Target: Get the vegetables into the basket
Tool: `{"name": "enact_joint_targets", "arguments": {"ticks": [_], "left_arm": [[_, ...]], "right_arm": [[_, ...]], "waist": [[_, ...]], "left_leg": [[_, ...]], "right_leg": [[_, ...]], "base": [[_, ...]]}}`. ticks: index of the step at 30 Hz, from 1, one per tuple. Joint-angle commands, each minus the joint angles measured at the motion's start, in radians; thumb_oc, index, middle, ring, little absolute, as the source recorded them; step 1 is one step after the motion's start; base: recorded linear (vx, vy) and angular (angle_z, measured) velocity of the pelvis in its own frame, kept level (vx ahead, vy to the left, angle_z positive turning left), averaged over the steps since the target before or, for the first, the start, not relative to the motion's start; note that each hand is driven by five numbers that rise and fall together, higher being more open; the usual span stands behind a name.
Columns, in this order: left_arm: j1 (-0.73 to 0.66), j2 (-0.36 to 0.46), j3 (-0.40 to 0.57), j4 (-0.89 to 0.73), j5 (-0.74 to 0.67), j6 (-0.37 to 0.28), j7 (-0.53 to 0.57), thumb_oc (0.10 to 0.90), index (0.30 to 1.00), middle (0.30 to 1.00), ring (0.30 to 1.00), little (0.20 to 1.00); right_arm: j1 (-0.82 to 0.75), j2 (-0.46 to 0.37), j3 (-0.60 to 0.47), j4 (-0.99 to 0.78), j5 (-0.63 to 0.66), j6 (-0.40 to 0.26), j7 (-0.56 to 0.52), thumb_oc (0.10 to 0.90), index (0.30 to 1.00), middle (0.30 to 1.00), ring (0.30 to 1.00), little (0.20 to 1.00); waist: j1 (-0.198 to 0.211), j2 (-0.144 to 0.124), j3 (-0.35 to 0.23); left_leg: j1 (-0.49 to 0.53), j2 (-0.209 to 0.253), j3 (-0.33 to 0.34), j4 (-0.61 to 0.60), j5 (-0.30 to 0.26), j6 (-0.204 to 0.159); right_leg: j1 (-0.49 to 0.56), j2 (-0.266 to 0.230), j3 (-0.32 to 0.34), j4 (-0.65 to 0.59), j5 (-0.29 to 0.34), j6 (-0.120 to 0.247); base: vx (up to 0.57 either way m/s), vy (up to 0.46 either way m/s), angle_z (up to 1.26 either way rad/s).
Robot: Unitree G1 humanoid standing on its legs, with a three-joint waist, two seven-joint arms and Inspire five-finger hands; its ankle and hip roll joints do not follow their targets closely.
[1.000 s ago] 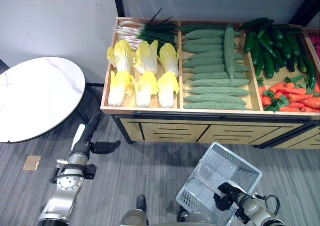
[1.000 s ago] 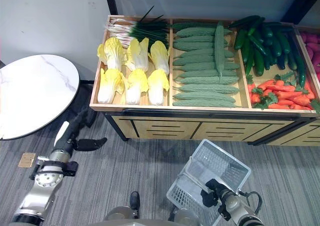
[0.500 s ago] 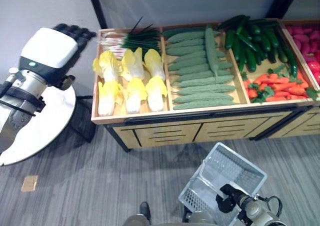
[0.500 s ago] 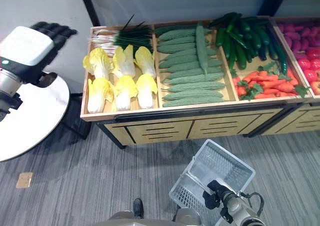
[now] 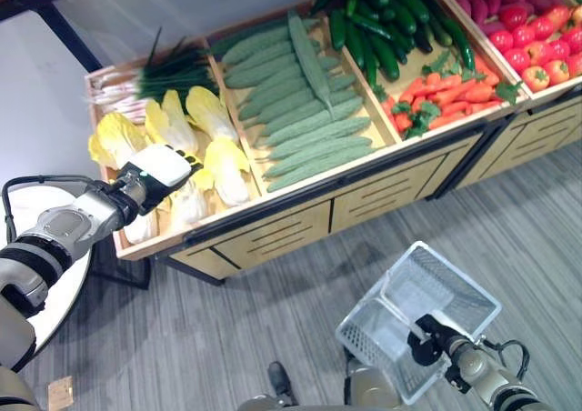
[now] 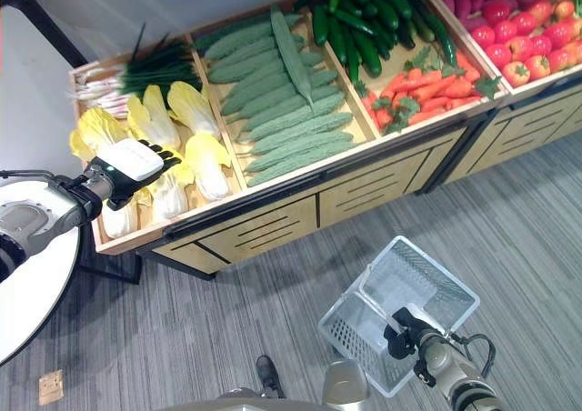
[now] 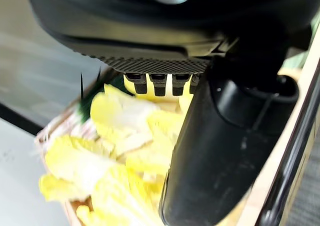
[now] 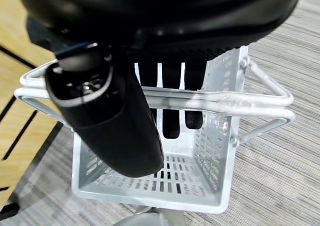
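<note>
A wooden stand holds Chinese cabbages, bitter gourds, cucumbers and carrots in separate compartments. My left hand reaches over the cabbage compartment, its fingers relaxed just above the yellow leaves, holding nothing. A white plastic basket hangs empty below the stand's front, above the floor. My right hand is shut on its paired handles, fingers hooked under them and thumb over.
Spring onions lie at the back of the cabbage compartment. Red tomatoes and purple vegetables fill the far right bin. A round white table stands left of the stand. Grey striped floor lies in front of the drawers.
The camera view has turned. My left hand has come from a raised spot at the left to just over the cabbages. The right hand keeps its hold on the basket.
</note>
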Motion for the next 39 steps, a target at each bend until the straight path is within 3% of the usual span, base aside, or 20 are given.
{"name": "enact_joint_targets", "arguments": {"ticks": [1,11,17,18,29,36,39], "left_arm": [[-0.144,0.044,0.103,0.065,0.011,0.107,0.04,0.9,1.0,1.0,1.0,1.0],[-0.18,-0.048,0.085,0.206,0.018,0.14,0.03,0.9,1.0,1.0,1.0,1.0],[-0.163,-0.082,0.109,0.25,0.018,0.158,0.054,0.9,1.0,1.0,1.0,1.0],[-0.158,-0.084,0.117,0.248,0.014,0.159,0.057,0.4,0.3,0.3,0.3,0.3],[-0.139,-0.075,0.115,0.187,0.022,0.147,0.053,0.4,0.3,0.3,0.3,0.3],[-0.11,-0.026,0.146,0.074,0.013,0.139,0.057,0.4,0.3,0.3,0.3,0.3],[-0.086,0.037,0.2,-0.06,-0.006,0.131,0.08,0.4,0.3,0.3,0.3,0.3]], "right_arm": [[-0.008,0.001,0.056,-0.017,0.016,-0.027,-0.004,0.4,0.3,0.3,0.3,0.3],[-0.053,0.007,0.084,0.009,0.033,-0.021,-0.011,0.4,0.3,0.3,0.3,0.3],[-0.08,0.019,0.11,-0.006,0.052,-0.028,-0.017,0.4,0.3,0.3,0.3,0.3],[-0.078,0.021,0.113,-0.011,0.055,-0.03,-0.016,0.4,0.3,0.3,0.3,0.3],[-0.083,0.034,0.138,-0.01,0.056,-0.035,-0.008,0.4,0.3,0.3,0.3,0.3],[-0.067,0.044,0.132,0.007,0.048,-0.028,-0.004,0.4,0.3,0.3,0.3,0.3],[-0.045,0.051,0.109,0.016,0.046,-0.023,0.002,0.4,0.3,0.3,0.3,0.3]], "waist": [[0.008,-0.056,0.011],[-0.001,-0.066,0.059],[-0.002,-0.086,0.081],[-0.001,-0.089,0.082],[0.012,-0.106,0.084],[0.028,-0.104,0.07],[0.046,-0.1,0.054]], "left_leg": [[-0.04,0.027,-0.052,0.0,0.007,-0.051],[-0.105,0.027,-0.05,0.0,0.029,-0.053],[-0.122,0.03,-0.046,0.0,0.026,-0.052],[-0.121,0.03,-0.044,0.0,0.025,-0.052],[-0.104,0.024,-0.055,0.0,0.015,-0.045],[-0.09,0.017,-0.064,0.0,0.012,-0.04],[-0.07,0.013,-0.078,0.0,0.002,-0.038]], "right_leg": [[-0.025,-0.118,0.008,0.008,0.015,0.175],[-0.093,-0.116,0.026,0.012,0.035,0.172],[-0.125,-0.106,0.048,0.013,0.038,0.17],[-0.125,-0.104,0.05,0.013,0.038,0.17],[-0.114,-0.101,0.063,0.016,0.035,0.167],[-0.096,-0.105,0.059,0.014,0.034,0.166],[-0.064,-0.108,0.049,0.013,0.02,0.167]], "base": [[-0.04,0.0,-0.1],[-0.02,0.007,-0.03],[0.01,0.002,-0.07],[0.02,0.001,-0.09],[0.0,0.0,-0.05],[0.0,0.0,0.0],[0.0,-0.005,0.03]]}}
